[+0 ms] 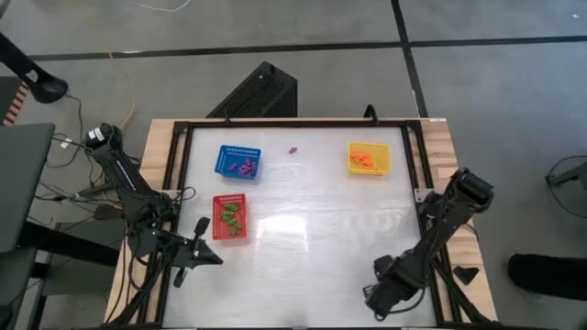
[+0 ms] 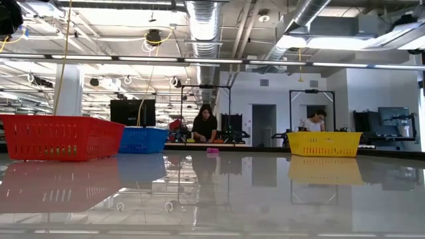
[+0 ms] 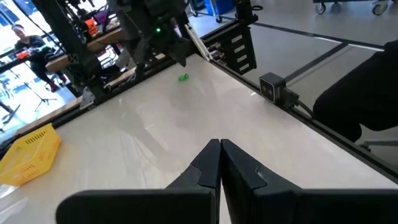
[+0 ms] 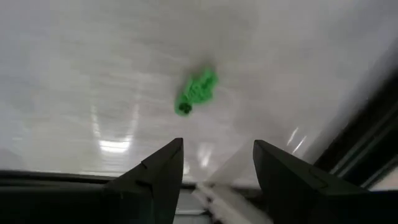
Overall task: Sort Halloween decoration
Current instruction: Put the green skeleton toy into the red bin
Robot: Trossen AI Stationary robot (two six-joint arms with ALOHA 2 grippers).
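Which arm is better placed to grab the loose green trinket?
Right: the open right gripper hovers just short of the green trinket, while the left gripper, shut, sits across the table.

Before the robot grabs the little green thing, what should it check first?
1. Right tool open: ok, fingers apart.
2. Green trinket in sight just ahead of the right tool: ok.
3. Trinket lies free on the table, nothing touching it: ok.
4. Red basket already holds green pieces, so it is the likely home: ok.
5. Left tool out of the way, shut near the red basket: ok.
6. All sorted: not ok, a purple trinket is also loose.
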